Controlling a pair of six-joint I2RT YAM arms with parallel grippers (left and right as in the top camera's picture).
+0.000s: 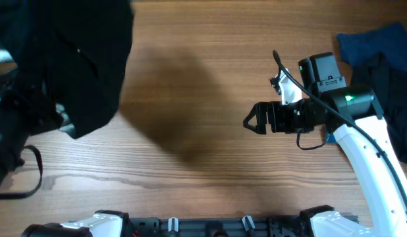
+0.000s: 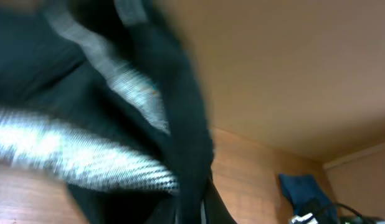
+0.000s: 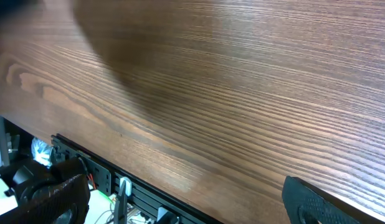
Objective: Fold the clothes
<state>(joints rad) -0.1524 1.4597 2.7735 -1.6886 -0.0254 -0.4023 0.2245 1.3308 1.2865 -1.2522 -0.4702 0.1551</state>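
Black shorts [image 1: 85, 59] well apart from blue garment [image 1: 371, 43]

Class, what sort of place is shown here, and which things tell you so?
Probably a robot lab workbench: a wooden table, a white robot arm with cables over it, plus a black garment and a blue garment.

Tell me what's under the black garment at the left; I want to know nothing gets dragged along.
Right of the black garment, only wooden table and a shadow show. Anything directly beneath the fabric is covered.
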